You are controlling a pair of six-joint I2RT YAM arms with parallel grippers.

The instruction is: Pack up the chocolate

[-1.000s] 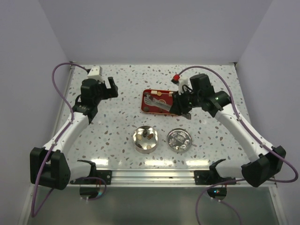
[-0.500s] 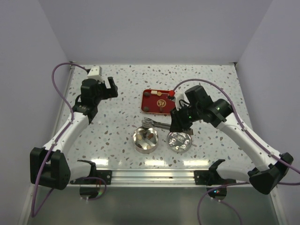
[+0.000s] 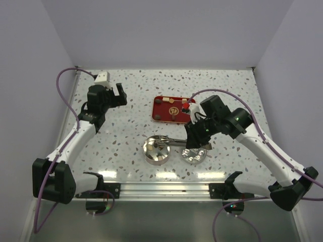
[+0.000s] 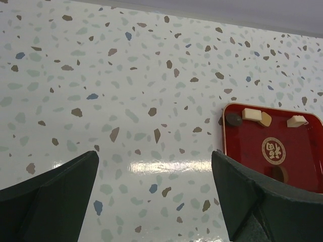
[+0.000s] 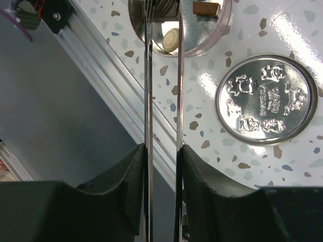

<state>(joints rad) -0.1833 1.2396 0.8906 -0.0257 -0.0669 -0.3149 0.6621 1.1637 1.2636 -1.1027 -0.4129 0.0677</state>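
Note:
My right gripper is shut on metal tongs whose tips reach over the open round tin. In the right wrist view the fingers clamp the two tong arms, and the tin holds a cream round chocolate and a brown square one. What sits between the tong tips I cannot tell. The red tray carries more chocolates: a dark round and cream squares. My left gripper is open and empty, well left of the tray.
The tin's embossed lid lies flat just right of the tin, under my right wrist; it also shows in the right wrist view. An aluminium rail runs along the table's near edge.
My right arm has carried the tongs from the red tray toward the near side, and their tips now hang over the open tin. The left arm has not moved.

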